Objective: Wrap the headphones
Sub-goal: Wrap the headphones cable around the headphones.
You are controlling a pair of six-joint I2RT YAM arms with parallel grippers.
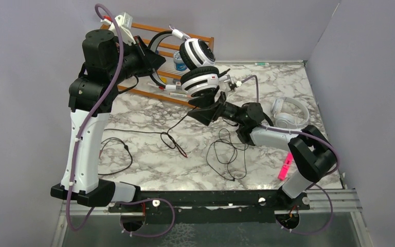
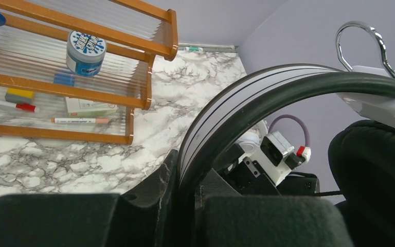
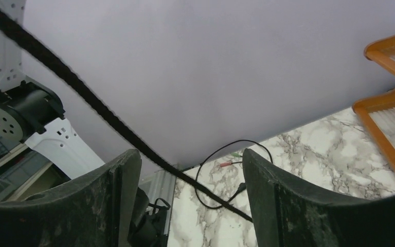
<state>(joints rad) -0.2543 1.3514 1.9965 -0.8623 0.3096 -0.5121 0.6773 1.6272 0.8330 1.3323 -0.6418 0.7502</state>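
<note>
The left gripper [image 2: 185, 180] is clenched tight on the black headband [image 2: 247, 103] of the big headphones [image 1: 198, 64]. These headphones are white with black ear pads. They hang in the air in the upper middle of the top view, in front of the wooden rack [image 2: 171, 31].

The right gripper [image 3: 190, 157] sits just under the lower ear cup. Its two fingers are spread apart and hold nothing. A thick black cord [image 3: 97, 105] runs from the upper left of the right wrist view down through the gap between them.

More thin black cord lies in loops on the marble table [image 1: 149, 164], in the middle of the top view. All-white headphones [image 1: 289, 114] lie flat on the table at the right side. A pink pen [image 1: 285, 167] lies below them, near the right arm. A small jar [image 2: 86, 51] with a blue and white lid stands in the rack.
</note>
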